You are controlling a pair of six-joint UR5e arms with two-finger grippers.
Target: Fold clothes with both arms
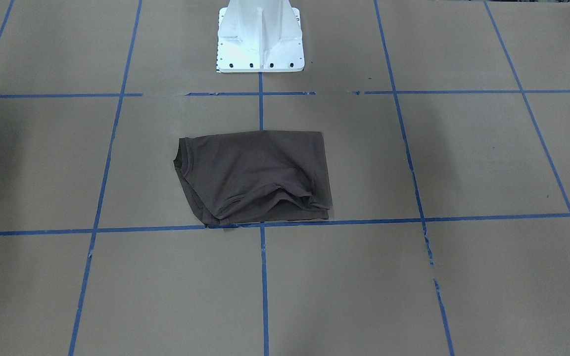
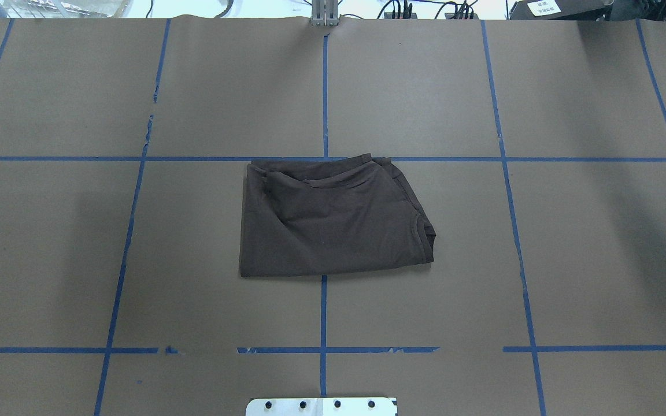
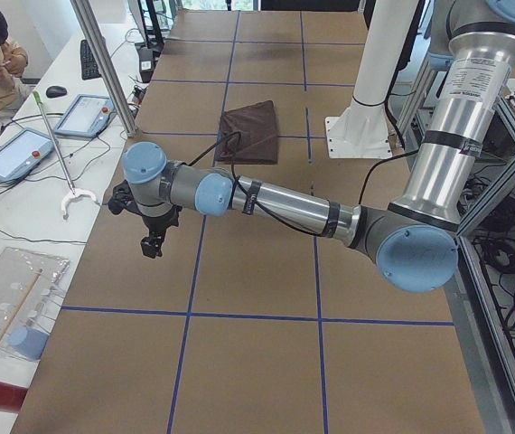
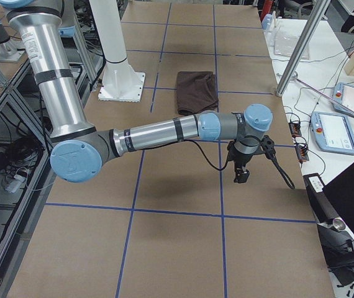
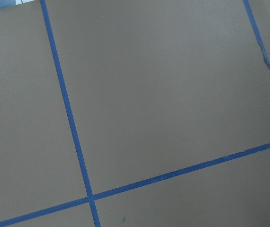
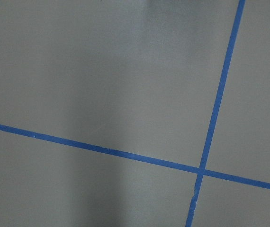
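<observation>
The dark brown T-shirt [image 2: 333, 219] looks light, limp and layered. It would likely sag or slide open unless pinched through every layer at two corners of one edge. It lies folded at the middle of the bench [image 2: 136, 260], well apart from both arms: off to the right of the left end effector [image 3: 152, 246] and to the left of the right end effector [image 4: 241, 176]. Nothing hangs from either; how far they stand open cannot be told.

T-shirt [image 2: 333, 225]: dark brown, folded to rough rectangle, flat at table [image 2: 78, 260] centre. Collar [image 2: 428, 234] at robot's right edge; rumpled layers along far edge. Left arm [image 3: 285, 206], right arm [image 4: 158, 131]: stretched low sideways, well apart from T-shirt.
</observation>
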